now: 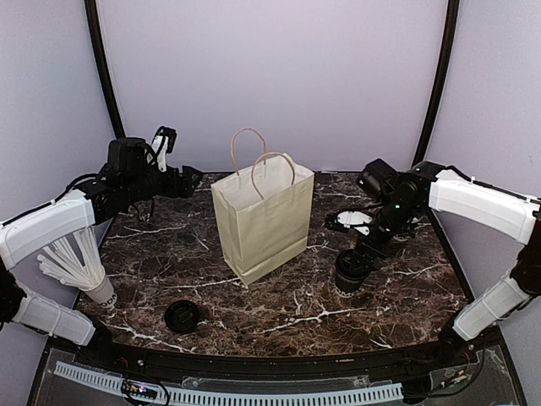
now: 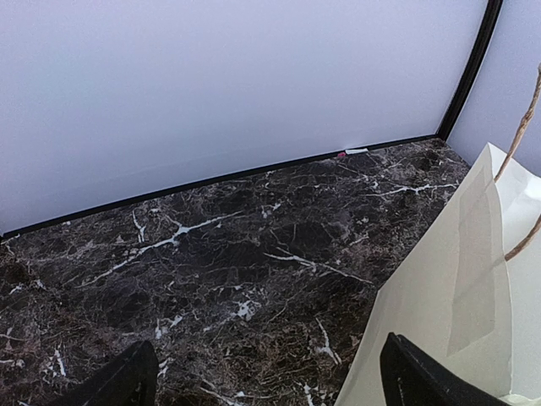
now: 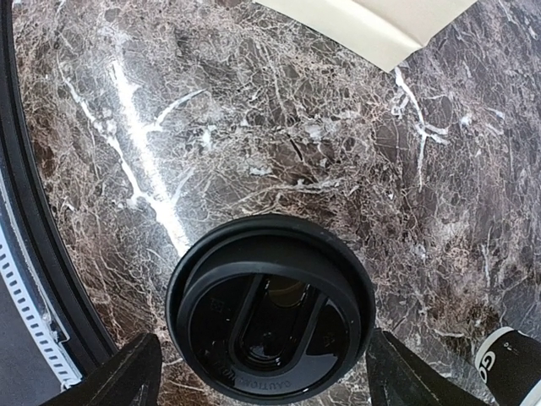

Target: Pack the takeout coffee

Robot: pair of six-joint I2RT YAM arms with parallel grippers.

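The takeout coffee [image 1: 349,272], a black cup under a black plastic lid, stands on the marble table to the right of the paper bag [image 1: 262,216]. My right gripper [image 1: 362,256] hangs right above it. In the right wrist view the lid [image 3: 270,309] fills the space between the two fingers; a narrow gap shows on the left side, so the right gripper [image 3: 258,379] is open astride the cup. My left gripper [image 1: 190,179] hovers open and empty at the back left. Its fingers frame bare marble beside the bag's [image 2: 456,296] left wall in the left wrist view.
A loose flat black lid [image 1: 182,315] lies near the front left. A paper cup of white stirrers [image 1: 80,266] stands at the left edge. A second black cup with white print [image 3: 511,368] lies just behind the coffee. The bag stands upright with its mouth open.
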